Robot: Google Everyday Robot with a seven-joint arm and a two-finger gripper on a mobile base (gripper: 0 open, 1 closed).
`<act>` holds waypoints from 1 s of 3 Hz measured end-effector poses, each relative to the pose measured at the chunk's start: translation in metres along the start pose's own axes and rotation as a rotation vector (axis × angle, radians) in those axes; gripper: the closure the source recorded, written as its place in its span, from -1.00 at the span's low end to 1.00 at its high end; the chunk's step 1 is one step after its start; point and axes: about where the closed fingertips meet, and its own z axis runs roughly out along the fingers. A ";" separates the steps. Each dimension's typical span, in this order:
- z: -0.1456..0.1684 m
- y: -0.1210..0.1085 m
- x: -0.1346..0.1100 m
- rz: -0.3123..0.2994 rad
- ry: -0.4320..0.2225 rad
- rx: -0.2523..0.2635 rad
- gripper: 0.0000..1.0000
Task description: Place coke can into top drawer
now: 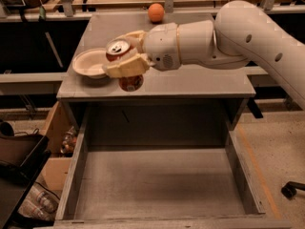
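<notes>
Gaping toward the camera, the top drawer (71, 190) stands pulled out full, its flat grey floor and low side walls showing across the lower half of the view. Behind and above it sits the grey cabinet top (205, 82). The white arm (248, 37) comes in from the right and reaches leftward across that surface. At its end the gripper (123, 51) is over the front left part of the cabinet top, its two tan fingers (126, 67) closed on either side of the coke can (117, 48). The can is tilted, silver top and pull tab turned up toward the camera, its red lower end showing below the near finger, close to the cabinet's front edge and back of the drawer opening. A shallow white bowl (88, 63) rests on the top just beside the can on the left, partly hidden by the fingers. An orange ball (156, 12) sits at the far edge, well apart from the gripper.
</notes>
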 end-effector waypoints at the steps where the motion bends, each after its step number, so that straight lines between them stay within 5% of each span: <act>1: 0.010 0.050 0.014 0.036 -0.023 -0.230 1.00; 2: 0.020 0.090 0.052 0.132 -0.049 -0.456 1.00; 3: 0.026 0.099 0.059 0.127 -0.054 -0.458 1.00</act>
